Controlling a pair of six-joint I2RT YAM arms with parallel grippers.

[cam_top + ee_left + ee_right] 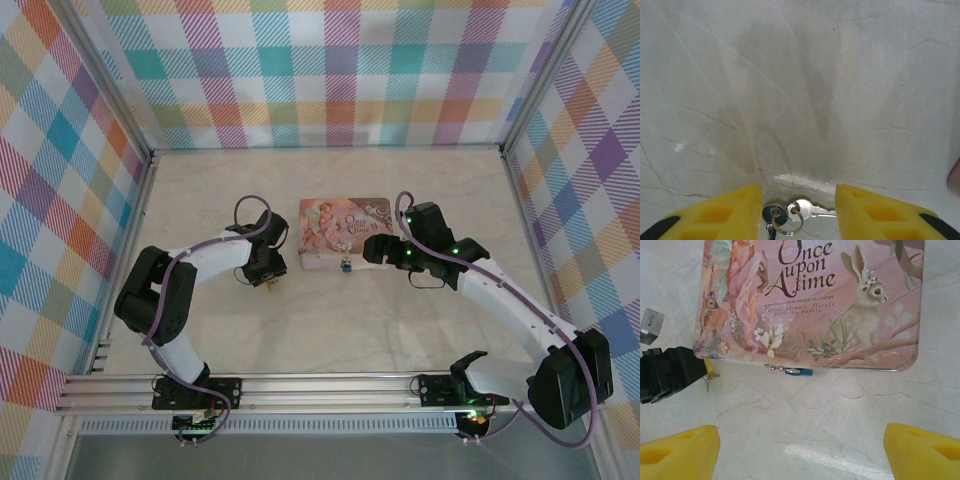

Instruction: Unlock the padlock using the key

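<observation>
Marbled tabletop [790, 75] looks slick: left gripper [798, 197], jaws apart, straddles the flat-lying keys [774, 214], which may skid when pinched; right gripper [800, 440], likewise open, faces the padlock [801, 372].

Left gripper [798, 197]: yellow fingers [725, 212] spread apart at the bottom edge.
Key [805, 208]: silver, on a ring [788, 227], lying between the fingers.
Counter [800, 85]: pale veined marble.
</observation>
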